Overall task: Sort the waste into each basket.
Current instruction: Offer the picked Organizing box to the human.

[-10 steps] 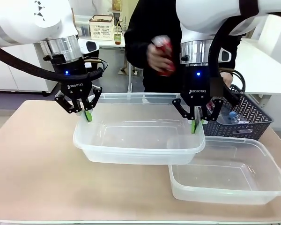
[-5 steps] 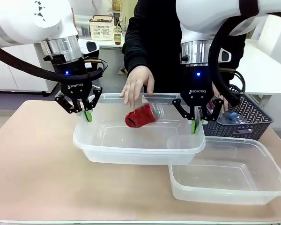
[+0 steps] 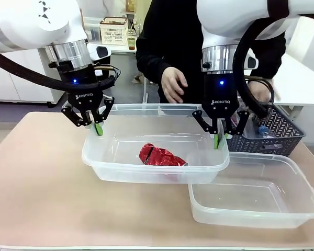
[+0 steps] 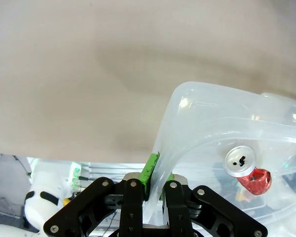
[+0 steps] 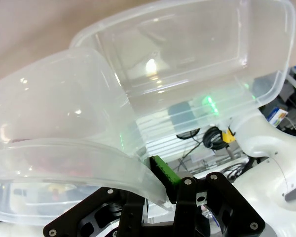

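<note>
L end effector, R end effector pinch top tub rim | can inside | 2nd tub by R corner

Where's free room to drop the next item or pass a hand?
Free: the near-right tub, nothing inside; the floor of the held tub between the red can and the left fingers; bare table left of and in front of both tubs. Crowded: far right, where right fingers, lattice basket and a person's hand meet.

A dark lattice basket sits far right on the beige table; far behind, a white crate beside perhaps a cup.
</note>
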Tool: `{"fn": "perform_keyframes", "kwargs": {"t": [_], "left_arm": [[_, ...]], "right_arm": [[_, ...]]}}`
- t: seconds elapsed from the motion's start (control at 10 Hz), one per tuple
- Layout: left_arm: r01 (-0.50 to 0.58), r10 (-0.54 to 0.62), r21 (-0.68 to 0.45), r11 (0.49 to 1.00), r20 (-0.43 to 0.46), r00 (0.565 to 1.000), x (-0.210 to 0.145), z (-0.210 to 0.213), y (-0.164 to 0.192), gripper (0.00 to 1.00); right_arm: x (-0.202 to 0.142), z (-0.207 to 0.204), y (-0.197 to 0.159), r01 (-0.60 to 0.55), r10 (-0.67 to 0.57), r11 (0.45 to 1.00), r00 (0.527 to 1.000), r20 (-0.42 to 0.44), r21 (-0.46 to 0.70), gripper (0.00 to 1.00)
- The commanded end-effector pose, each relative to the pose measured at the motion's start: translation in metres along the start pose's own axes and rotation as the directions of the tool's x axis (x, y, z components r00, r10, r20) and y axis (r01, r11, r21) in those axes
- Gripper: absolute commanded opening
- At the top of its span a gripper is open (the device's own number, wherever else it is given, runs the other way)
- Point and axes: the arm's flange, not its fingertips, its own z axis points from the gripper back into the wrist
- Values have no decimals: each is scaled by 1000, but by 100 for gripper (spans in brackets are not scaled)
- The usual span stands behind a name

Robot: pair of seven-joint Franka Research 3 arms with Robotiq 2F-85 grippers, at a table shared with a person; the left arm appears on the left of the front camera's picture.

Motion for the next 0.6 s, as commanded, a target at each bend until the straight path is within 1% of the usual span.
{"fn": "perform_keyframes", "kwargs": {"t": [0.0, 0.5], "left_arm": [[-24, 24, -35, 999, 10, 1000, -1, 8, 0, 6], [-24, 24, -35, 999, 10, 1000, -1, 8, 0, 6]], "right_arm": [[0, -2, -3, 8, -8, 1000, 1000, -1, -13, 5], [0, -2, -3, 8, -8, 1000, 1000, -1, -13, 5]]}}
